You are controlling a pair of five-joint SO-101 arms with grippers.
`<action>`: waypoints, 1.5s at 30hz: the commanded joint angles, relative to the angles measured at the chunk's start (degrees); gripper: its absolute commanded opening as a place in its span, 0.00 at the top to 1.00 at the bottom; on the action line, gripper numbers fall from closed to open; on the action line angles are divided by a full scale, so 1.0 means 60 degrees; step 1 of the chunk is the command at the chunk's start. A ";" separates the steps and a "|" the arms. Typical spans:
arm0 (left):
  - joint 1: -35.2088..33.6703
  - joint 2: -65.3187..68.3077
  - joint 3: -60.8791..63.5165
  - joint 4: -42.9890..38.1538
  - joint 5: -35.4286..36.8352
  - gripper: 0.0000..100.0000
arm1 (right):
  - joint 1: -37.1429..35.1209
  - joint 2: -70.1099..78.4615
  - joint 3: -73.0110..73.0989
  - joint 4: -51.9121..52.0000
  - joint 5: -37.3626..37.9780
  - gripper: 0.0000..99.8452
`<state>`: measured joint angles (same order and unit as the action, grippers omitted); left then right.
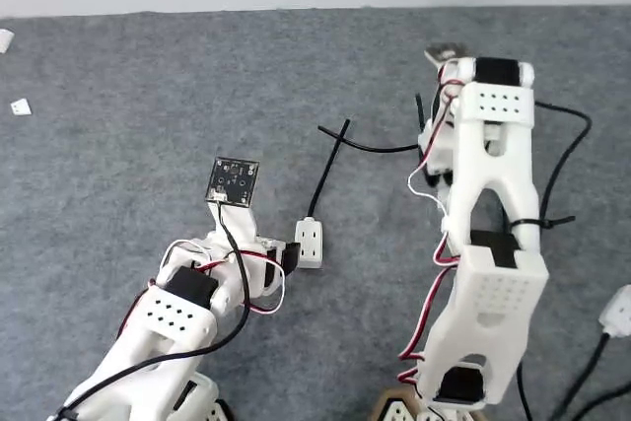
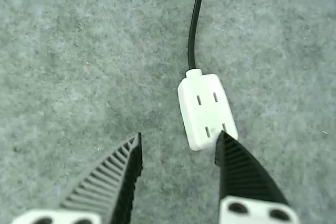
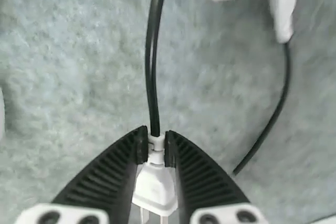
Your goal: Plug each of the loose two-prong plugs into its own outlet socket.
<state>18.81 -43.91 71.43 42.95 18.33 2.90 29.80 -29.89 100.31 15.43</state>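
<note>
Plug: white 2-prong, clamped btwn the fingers of the right hand, which are shut on its body nr the cord end. Prongs hard to make out.
Plug cord: black, leaves the plug straight out past the fingertips.
Plug position: around mid-depth of the bench, approx 2–3 o'clock in the high view, off the surface as far as I can judge.
Outlet socket: white block lying flat, slots up. Long axis runs 12–6 in the high view, w/ its own black cord exiting the 12 end. Two slot pairs, both empty.
Key relation: socket lies at approx 7 o'clock from the right hand, well apart. The arm carrying the plug is the farther one.
Left hand: fingers apart, holding nothing, sitting just at 9 o'clock of the socket in the high view.
Left fingertip: at the socket corner away from the cord; touching or just beside, can't tell. Socket isn't btwn the fingers, it's off to one side.
Next move (judgement): right arm must bring the plug toward 7 o'clock, prongs down, lined up w/ one slot pair. Left hand prob needs a nudge toward 3 o'clock to straddle and steady the block.
Risk (judgement): unheld socket may slide or tip on the bench when pushed.
Other white piece: at the 4 o'clock edge, dark cord attached; plug or socket, can't tell.
</note>
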 commanded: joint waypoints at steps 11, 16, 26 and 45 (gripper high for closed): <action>-0.0059 -0.0220 -0.0110 -0.0249 -0.0103 0.79 | 0.0623 -0.3070 0.6608 -0.5062 -0.0821 0.99; -0.0059 -0.0190 -0.0110 -0.0264 -0.0103 0.79 | 0.0608 -0.3070 0.7516 -0.5810 -0.0762 0.98; -0.0059 -0.0205 -0.0110 -0.0264 -0.0103 0.79 | 0.0593 -0.3070 0.6813 -0.5194 -0.0733 0.87; -0.0059 -0.0205 -0.0110 -0.0278 -0.0103 0.79 | 0.0579 -0.5150 0.9114 -0.5971 0.1128 0.87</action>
<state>18.81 -43.91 71.43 42.95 18.33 5.98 2.02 24.97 67.52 21.23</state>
